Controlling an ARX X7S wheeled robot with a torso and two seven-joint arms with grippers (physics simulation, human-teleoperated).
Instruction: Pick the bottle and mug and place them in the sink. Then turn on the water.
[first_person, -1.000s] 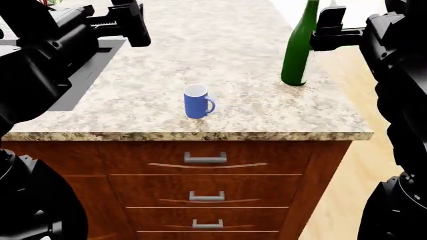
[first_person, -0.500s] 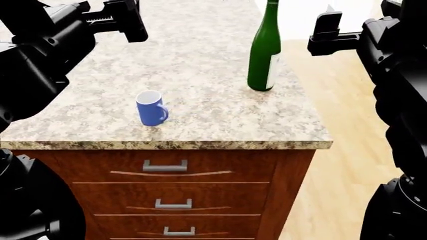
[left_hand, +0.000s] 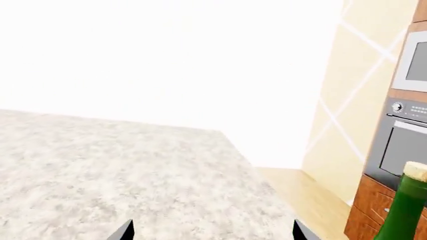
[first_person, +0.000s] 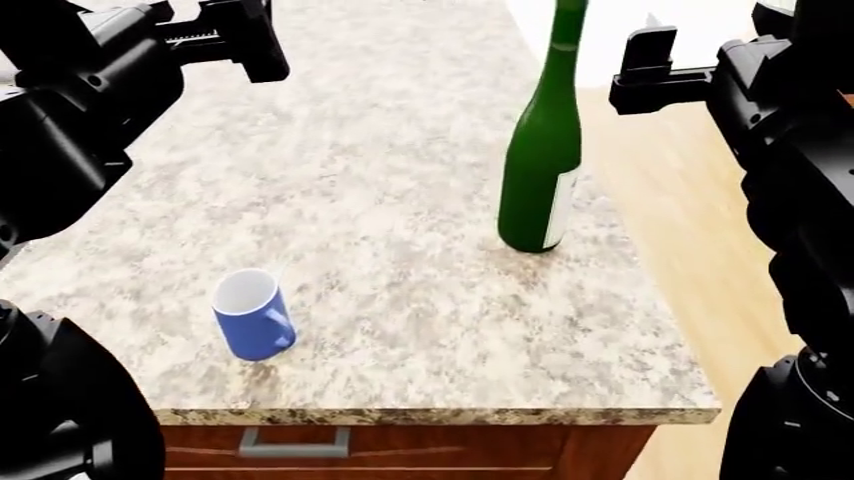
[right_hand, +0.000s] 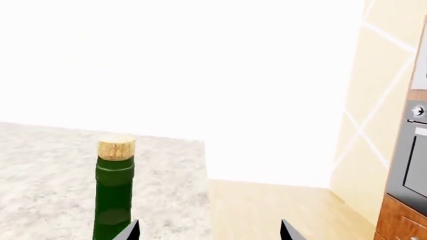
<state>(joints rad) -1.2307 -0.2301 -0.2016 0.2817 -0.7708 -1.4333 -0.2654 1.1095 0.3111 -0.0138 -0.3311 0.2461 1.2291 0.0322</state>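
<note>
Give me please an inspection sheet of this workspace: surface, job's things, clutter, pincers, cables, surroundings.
Surface: speckled granite countertop, drawer handle below its front edge.
Job's things: bottle upright with cork in, near the counter's right edge; mug upright near the front edge; sink and water not in view.
Clutter: nothing seen.
Pincers: left pincer and right pincer both open, empty, raised above the counter.
Cables: nothing seen.
Surroundings: wooden floor, built-in oven.

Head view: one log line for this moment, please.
stage: pre-grasp | bottle: upright on counter, free | mug: upright near front edge, free | left gripper: open, empty | right gripper: open, empty | sink: not in view
</note>
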